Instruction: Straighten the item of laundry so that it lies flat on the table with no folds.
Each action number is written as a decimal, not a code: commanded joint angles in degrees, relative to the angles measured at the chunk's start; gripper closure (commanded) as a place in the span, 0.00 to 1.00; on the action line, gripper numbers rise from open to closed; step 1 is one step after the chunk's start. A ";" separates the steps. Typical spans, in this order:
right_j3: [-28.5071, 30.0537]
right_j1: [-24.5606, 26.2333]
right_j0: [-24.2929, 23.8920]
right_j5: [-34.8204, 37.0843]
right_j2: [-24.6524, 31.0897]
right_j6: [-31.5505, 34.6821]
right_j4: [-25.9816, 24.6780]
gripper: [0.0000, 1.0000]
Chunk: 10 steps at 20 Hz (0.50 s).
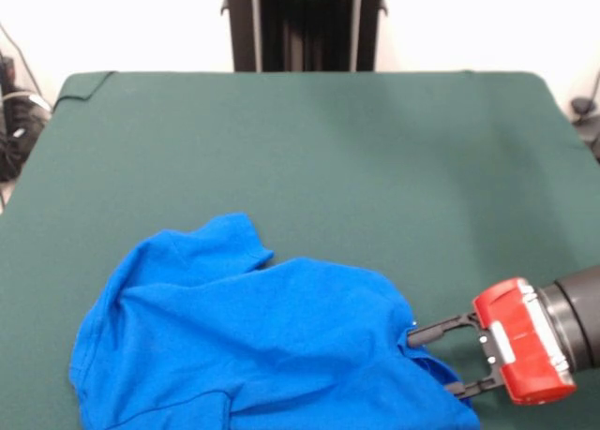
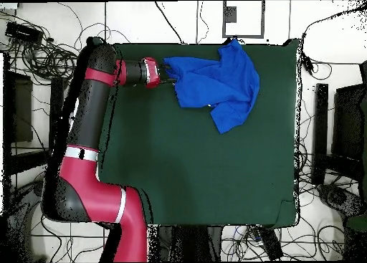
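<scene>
One blue T-shirt [image 1: 253,341] lay rumpled on the near part of the green table [image 1: 309,149] in the front view, plain side up, a sleeve folded toward the middle and its lower part cut off by the picture's bottom edge. At its right edge the gripper [image 1: 441,355] reached in sideways, black fingers [image 1: 441,329] apart with shirt cloth lying between them (whether they pinched it could not be told).

From overhead, the shirt [image 2: 218,84] sat bunched along one table [image 2: 201,167] edge, with the gripper [image 2: 169,72] at its side.
</scene>
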 commanded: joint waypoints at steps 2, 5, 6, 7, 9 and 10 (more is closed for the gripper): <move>-4.46 -0.39 -0.44 5.13 -0.82 -11.67 5.03 0.00; -4.60 -0.43 -0.51 6.09 -1.29 -11.83 6.36 0.00; -4.54 -0.33 -0.55 6.24 -1.86 -11.71 6.96 0.00; -4.50 -0.30 -0.55 6.33 -2.06 -11.64 7.11 0.00; -4.40 -0.33 -0.56 6.73 -2.73 -11.74 7.39 0.00; -4.29 -0.41 -0.51 6.93 -3.22 -11.76 7.35 0.00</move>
